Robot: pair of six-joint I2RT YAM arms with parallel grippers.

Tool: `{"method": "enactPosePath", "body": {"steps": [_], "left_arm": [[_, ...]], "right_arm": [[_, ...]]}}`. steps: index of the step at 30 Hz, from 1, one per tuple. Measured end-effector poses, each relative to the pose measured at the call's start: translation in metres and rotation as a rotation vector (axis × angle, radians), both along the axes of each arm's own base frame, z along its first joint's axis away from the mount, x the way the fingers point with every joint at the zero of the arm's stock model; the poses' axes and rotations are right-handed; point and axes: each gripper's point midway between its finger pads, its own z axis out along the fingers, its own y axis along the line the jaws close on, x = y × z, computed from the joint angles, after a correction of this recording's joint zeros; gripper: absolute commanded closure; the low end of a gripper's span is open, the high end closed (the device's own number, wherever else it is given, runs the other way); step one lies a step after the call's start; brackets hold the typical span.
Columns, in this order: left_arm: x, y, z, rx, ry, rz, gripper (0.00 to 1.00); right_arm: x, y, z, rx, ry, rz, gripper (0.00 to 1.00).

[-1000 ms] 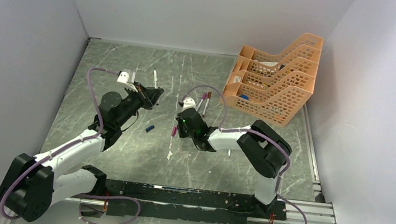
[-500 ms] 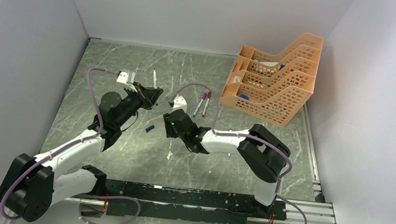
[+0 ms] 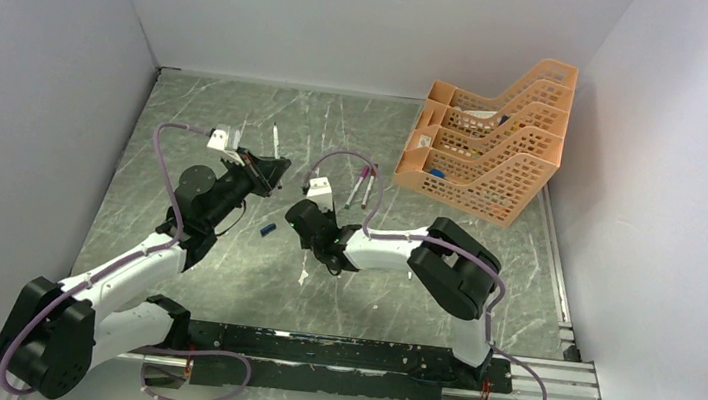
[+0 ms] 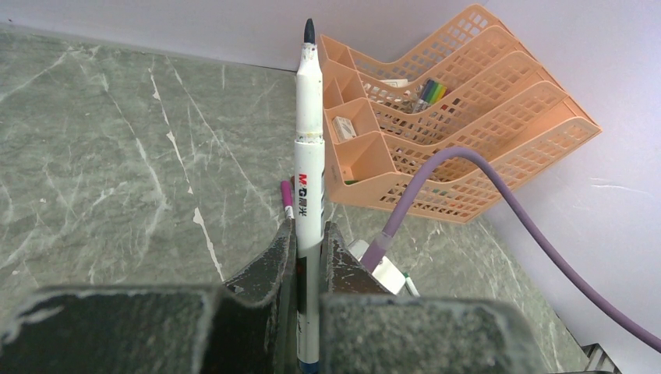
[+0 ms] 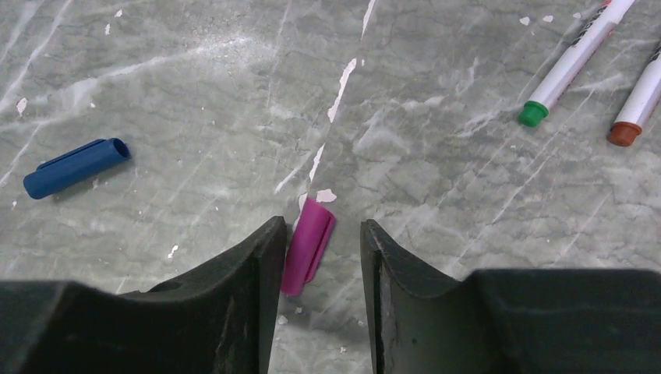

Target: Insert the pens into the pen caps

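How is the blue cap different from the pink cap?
The short blue plastic cap lies in the open, away from the right gripper; the short magenta-pink plastic cap lies between its open fingers. Blue lies nearly sideways in the wrist view; pink points nearly straight ahead. Both lie flat on the grey marble table, without pens.

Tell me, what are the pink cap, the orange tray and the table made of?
The pink cap looks like smooth, slightly shiny plastic. The orange tray seems moulded plastic: stiff walls with an even grid of holes. The table looks like grey-green veined marble, but white chipped flecks suggest a printed surface.
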Motion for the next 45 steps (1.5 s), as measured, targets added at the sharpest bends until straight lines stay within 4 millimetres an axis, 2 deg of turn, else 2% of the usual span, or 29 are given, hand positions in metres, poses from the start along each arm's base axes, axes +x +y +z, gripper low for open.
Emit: {"method": "enactPosePath", "body": {"steps": [3, 10, 16, 19, 21, 23, 25, 27, 31, 33, 36, 39, 42, 45], "left_arm": [[0.0, 0.0, 0.0, 0.0, 0.0, 0.0, 0.93], [0.0, 0.0, -0.003, 0.001, 0.005, 0.0, 0.93], [-0.001, 0.0, -0.005, 0.0, 0.012, -0.001, 0.93], [-0.002, -0.003, -0.006, -0.002, 0.015, -0.02, 0.93], [-0.005, -0.009, -0.005, -0.011, 0.012, -0.06, 0.93], [-0.01, -0.019, -0.003, -0.04, 0.0, -0.126, 0.93], [-0.019, -0.036, -0.001, -0.089, -0.004, -0.22, 0.93], [-0.03, -0.056, -0.004, -0.141, 0.008, -0.318, 0.93], [-0.067, -0.107, -0.017, -0.227, 0.067, -0.541, 0.93], [-0.083, -0.124, -0.018, -0.261, 0.082, -0.62, 0.93], [-0.102, -0.138, -0.013, -0.306, 0.077, -0.712, 0.93], [-0.114, -0.147, -0.004, -0.351, 0.057, -0.777, 0.93], [-0.116, -0.153, 0.004, -0.384, 0.054, -0.812, 0.93], [-0.119, -0.16, 0.003, -0.399, 0.083, -0.84, 0.93]], "right_arm": [[-0.001, 0.0, 0.0, 0.002, 0.007, -0.009, 0.7], [-0.002, 0.002, -0.001, 0.024, 0.019, -0.023, 0.99], [-0.007, 0.003, 0.001, 0.066, 0.037, -0.015, 1.0], [-0.014, -0.012, 0.004, 0.109, 0.051, -0.01, 1.0], [-0.017, -0.027, 0.014, 0.16, 0.044, -0.014, 1.0], [-0.016, -0.047, 0.037, 0.258, 0.004, -0.021, 1.0], [-0.011, -0.063, 0.069, 0.391, -0.064, -0.025, 1.0], [-0.001, -0.081, 0.114, 0.569, -0.172, -0.026, 1.0], [0.016, -0.113, 0.205, 0.843, -0.406, -0.006, 1.0], [0.019, -0.123, 0.237, 0.926, -0.49, 0.021, 1.0], [0.02, -0.133, 0.272, 1.028, -0.574, 0.069, 1.0], [0.021, -0.141, 0.295, 1.124, -0.632, 0.115, 1.0], [0.022, -0.142, 0.303, 1.196, -0.641, 0.166, 1.0], [0.02, -0.135, 0.3, 1.246, -0.612, 0.219, 1.0]]}}
